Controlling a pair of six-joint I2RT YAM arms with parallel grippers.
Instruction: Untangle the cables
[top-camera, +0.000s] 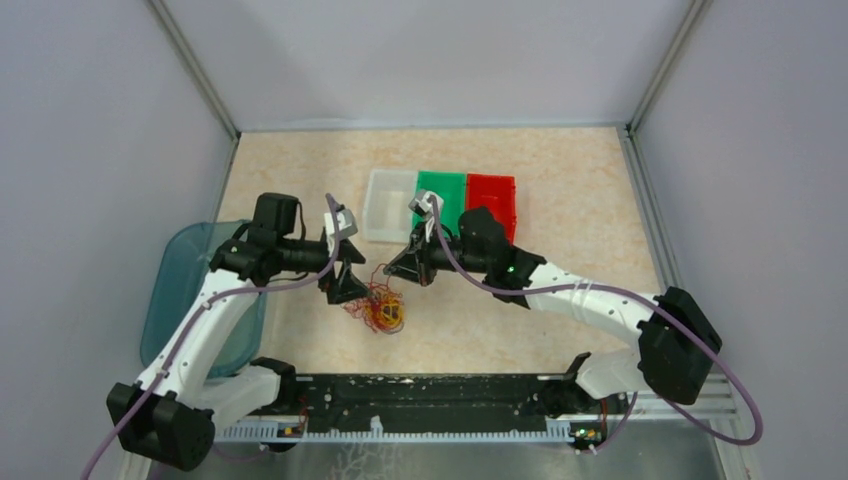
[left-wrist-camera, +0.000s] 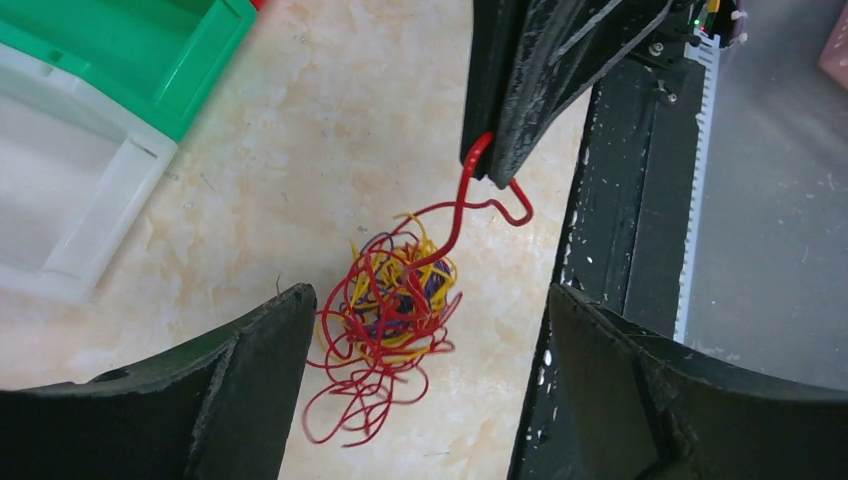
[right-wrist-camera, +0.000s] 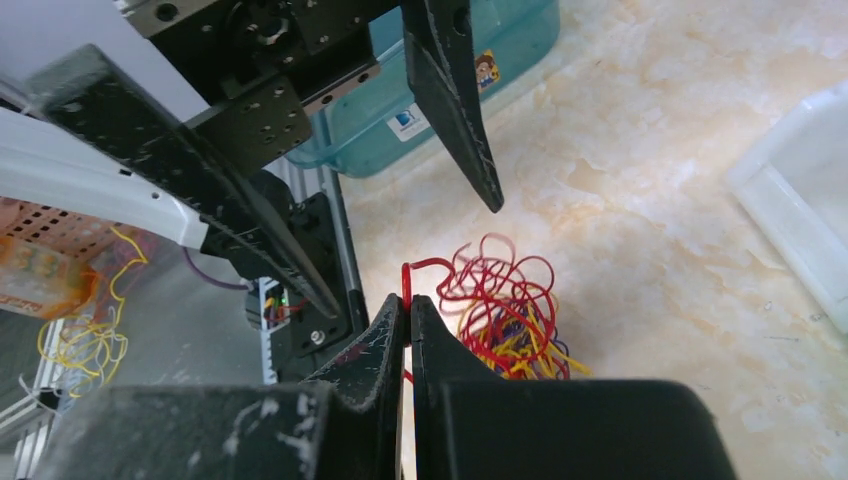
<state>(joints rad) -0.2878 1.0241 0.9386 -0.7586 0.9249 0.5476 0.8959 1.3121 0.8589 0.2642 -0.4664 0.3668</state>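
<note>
The cables (top-camera: 385, 311) lie as one tangled ball of red, yellow and dark purple wire on the table, between the two arms. My right gripper (right-wrist-camera: 408, 302) is shut on a red strand that rises out of the ball (right-wrist-camera: 507, 320). In the left wrist view that red strand (left-wrist-camera: 458, 210) runs from the ball (left-wrist-camera: 395, 300) up to the right gripper (left-wrist-camera: 495, 165). My left gripper (left-wrist-camera: 430, 300) hangs open above the tangle, one finger (left-wrist-camera: 262, 375) on each side, touching nothing. In the top view the left gripper (top-camera: 346, 284) and the right gripper (top-camera: 408, 268) are close together over the ball.
Three bins stand side by side behind the tangle: clear (top-camera: 388, 205), green (top-camera: 445, 198) and red (top-camera: 492, 197). A teal container (top-camera: 188, 292) sits at the left edge. The black base rail (top-camera: 420, 400) runs along the near edge. Loose yellow wire (right-wrist-camera: 88, 342) lies off the table.
</note>
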